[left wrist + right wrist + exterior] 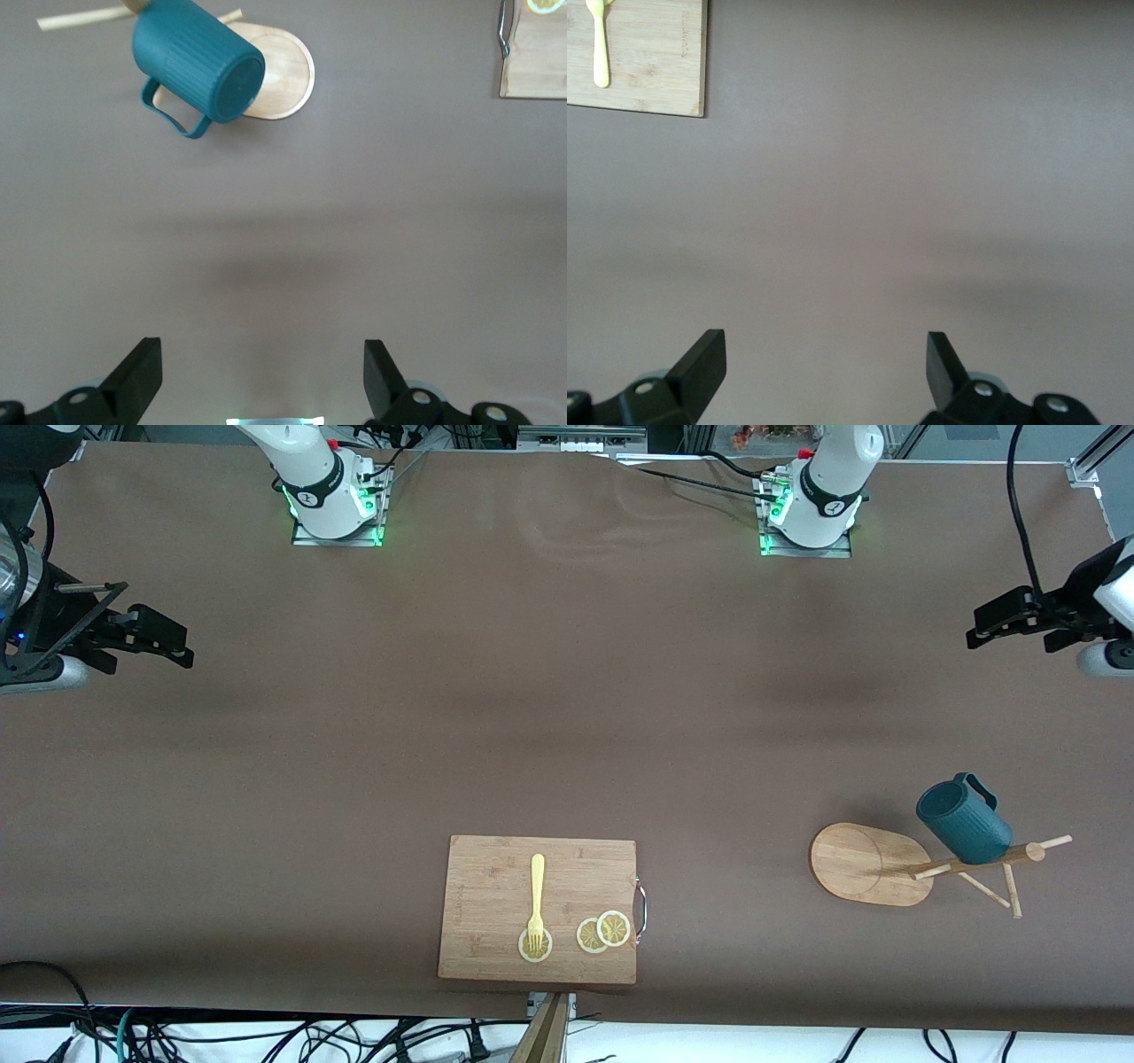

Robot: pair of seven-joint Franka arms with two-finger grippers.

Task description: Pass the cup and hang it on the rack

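The dark teal ribbed cup [964,821] sits tilted on the upper part of the bamboo rack [864,864], near the left arm's end of the table. Its closed bottom faces up and its handle loop sticks out free. The left wrist view shows the cup [195,62] over the rack's oval base [288,75]. My left gripper [983,629] hangs open and empty above bare table, well apart from the rack; in its wrist view the left gripper [263,372] has nothing between its fingers. My right gripper [173,642] waits open and empty over the right arm's end, as the right gripper [826,367] also shows in its wrist view.
A rectangular bamboo cutting board [496,868] lies near the table's front edge, carrying a yellow fork [537,899] and lemon slices [604,932]. Cables run below the front edge. Brown tabletop spreads between the board and both arm bases.
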